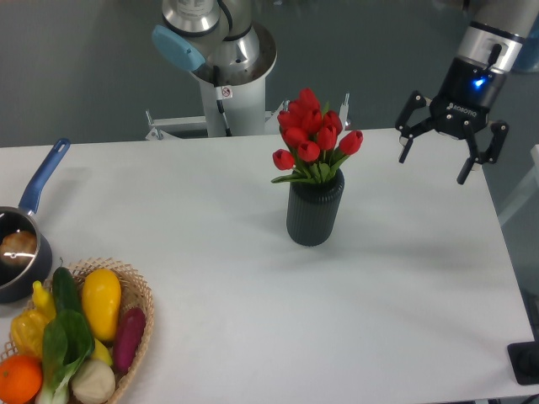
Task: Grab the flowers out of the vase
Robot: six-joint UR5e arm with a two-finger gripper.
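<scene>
A bunch of red tulips, the flowers (312,135), stands upright in the dark grey ribbed vase (314,209) near the middle of the white table (253,278). Green leaves spill over the vase's mouth. My gripper (434,168) hangs in the air to the right of the flowers, above the table's far right part. Its two fingers (406,149) are spread wide with nothing between them. It touches neither the flowers nor the vase.
A blue-handled saucepan (21,244) sits at the left edge. A wicker basket (139,303) with several vegetables and fruits occupies the front left corner. The robot's base (223,59) stands behind the table. A dark object (526,362) is at the front right corner.
</scene>
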